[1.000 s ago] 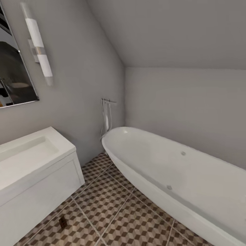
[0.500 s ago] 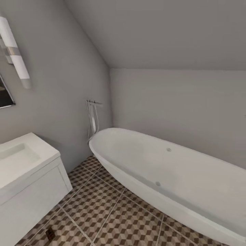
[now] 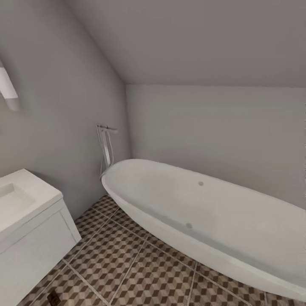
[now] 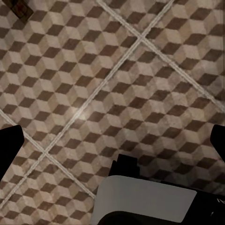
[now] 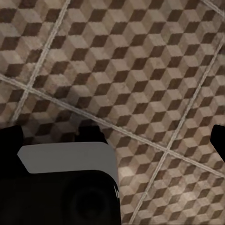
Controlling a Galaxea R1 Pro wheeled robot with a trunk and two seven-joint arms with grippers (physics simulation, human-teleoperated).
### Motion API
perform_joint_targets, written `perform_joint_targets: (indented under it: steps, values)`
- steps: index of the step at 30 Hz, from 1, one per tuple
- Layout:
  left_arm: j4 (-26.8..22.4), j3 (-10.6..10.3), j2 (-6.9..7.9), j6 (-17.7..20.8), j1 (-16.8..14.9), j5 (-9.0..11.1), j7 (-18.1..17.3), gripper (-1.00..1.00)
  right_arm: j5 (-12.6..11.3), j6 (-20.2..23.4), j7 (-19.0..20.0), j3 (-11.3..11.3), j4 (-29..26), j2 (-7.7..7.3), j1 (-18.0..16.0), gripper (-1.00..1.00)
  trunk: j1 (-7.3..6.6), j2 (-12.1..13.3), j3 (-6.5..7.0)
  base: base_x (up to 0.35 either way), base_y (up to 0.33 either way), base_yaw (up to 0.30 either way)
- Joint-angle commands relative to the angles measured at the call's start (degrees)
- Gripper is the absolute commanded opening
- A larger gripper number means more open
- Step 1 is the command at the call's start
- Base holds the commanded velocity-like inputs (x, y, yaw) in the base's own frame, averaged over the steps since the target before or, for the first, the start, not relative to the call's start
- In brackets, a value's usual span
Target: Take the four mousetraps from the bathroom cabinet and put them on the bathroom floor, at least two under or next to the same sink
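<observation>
**Q:** State of the two pincers?

**A:** The left gripper (image 4: 112,143) is spread wide. Its two black fingertips (image 4: 9,145) stand at opposite edges of the left wrist view, with bare tile between them. The right gripper (image 5: 112,138) is spread the same way and grips nothing. A grey rounded panel of the robot (image 5: 70,157) sits close under each wrist camera.

**Q:** Surface below the pincers?

**A:** The bathroom floor (image 4: 140,84) has large square tiles in a brown-and-beige cube pattern with pale grout lines. Both grippers hang above it, apart from it.

**Q:** Location of the task item?

**A:** One small flat dark-brown mousetrap (image 4: 21,8) lies on the tiles beyond the left gripper, well apart from its fingers and cut off by the picture's corner. In the head view a small dark piece (image 3: 53,298) lies on the floor just beside the white flat-fronted drawers (image 3: 34,250). It is too small to identify with certainty.

**Q:** Room beyond that?

**A:** The white rectangular trough sink (image 3: 25,199) sits atop those drawers. Farther off, a white oval bathtub (image 3: 204,212) stands on the tiles with a chrome floor-standing tap (image 3: 104,146) at its far end. Behind it are plain grey walls (image 3: 212,127) under a sloped ceiling (image 3: 191,38).
</observation>
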Motion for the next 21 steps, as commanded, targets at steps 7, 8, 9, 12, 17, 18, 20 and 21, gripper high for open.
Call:
perform_joint_targets:
  steps: [7, 8, 9, 12, 17, 18, 20, 21]
  values:
    - [-0.2, -0.5, 0.08, -0.2, 0.0, 0.4, 0.5, 1.0, -0.5, -0.3, 0.0, 0.5, 0.3, 0.06, -0.1, 1.0, 0.0, 0.0, -0.27, 0.0, 0.0, -0.108]
    - [-0.2, -0.5, 0.08, -0.2, -0.1, 0.4, 0.5, 1.0, -0.5, -0.3, 0.0, 0.5, 0.3, 0.06, -0.1, 1.0, 0.0, 0.0, -0.3, 0.0, 0.0, -0.107]
    - [-0.3, -0.5, 0.08, -0.2, -0.1, 0.4, 0.5, 1.0, -0.5, -0.3, 0.0, 0.5, 0.3, 0.06, -0.1, 1.0, 0.0, 0.0, -0.33, 0.0, 0.0, -0.107]
    - [-0.3, -0.5, 0.08, -0.2, 0.0, 0.4, 0.5, 1.0, -0.5, -0.3, 0.0, 0.5, 0.3, 0.06, -0.1, 1.0, 0.0, 0.0, -0.43, 0.0, 0.0, -0.108]
    - [-0.2, -0.5, 0.08, -0.2, 0.0, 0.4, 0.5, 1.0, -0.5, -0.2, 0.0, 0.5, 0.3, 0.08, -0.1, 1.0, 0.0, 0.0, -0.62, 0.0, 0.0, -0.117]
    - [-0.3, -0.5, 0.08, -0.2, 0.0, 0.5, 0.5, 1.0, -0.5, -0.2, 0.0, 0.5, 0.3, 0.07, -0.1, 1.0, 0.0, 0.0, -0.66, 0.0, 0.0, -0.121]
    - [-0.3, -0.5, 0.08, -0.2, 0.0, 0.5, 0.5, 1.0, -0.5, -0.2, 0.0, 0.5, 0.3, 0.07, -0.1, 1.0, 0.0, 0.0, -0.76, 0.0, 0.0, -0.121]
    - [-0.3, -0.5, 0.08, -0.2, 0.0, 0.5, 0.5, 1.0, -0.5, -0.2, 0.0, 0.5, 0.3, 0.06, -0.1, 1.0, 0.0, 0.0, -0.81, 0.0, 0.0, -0.12]
